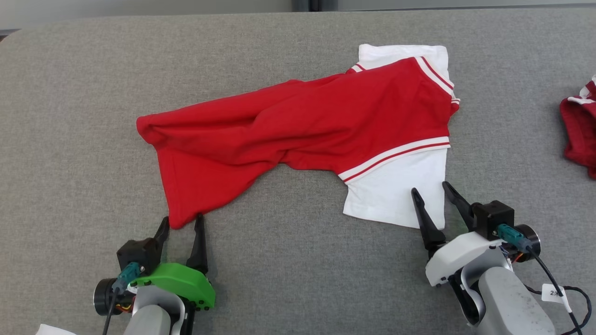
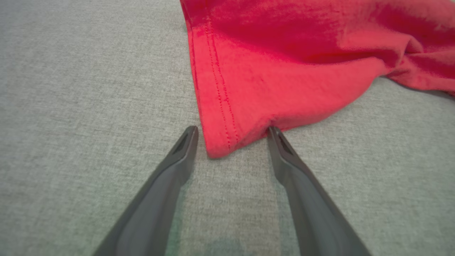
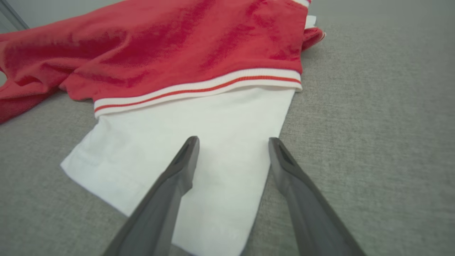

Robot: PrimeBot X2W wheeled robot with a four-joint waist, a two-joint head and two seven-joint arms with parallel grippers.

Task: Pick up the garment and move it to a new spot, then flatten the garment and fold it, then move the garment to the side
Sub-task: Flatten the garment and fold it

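The garment (image 1: 298, 121), a red shirt with white sleeves, lies twisted across the grey table. Its red hem corner (image 2: 227, 135) points toward my left gripper (image 1: 182, 222), which stands open with the corner between its fingertips; the right fingertip touches the cloth edge. In the left wrist view the left gripper (image 2: 231, 131) straddles that corner. A white sleeve (image 1: 396, 186) under a white band with a thin red stripe (image 3: 199, 89) spreads at the lower right. My right gripper (image 1: 430, 187) is open over the sleeve's right edge; in the right wrist view the right gripper (image 3: 233, 141) holds nothing.
Another red garment with white trim (image 1: 579, 130) lies at the table's right edge. The grey fabric table (image 1: 298, 270) has free room in front of the shirt and to its left. A cable with a white tag (image 1: 554, 293) hangs by the right arm.
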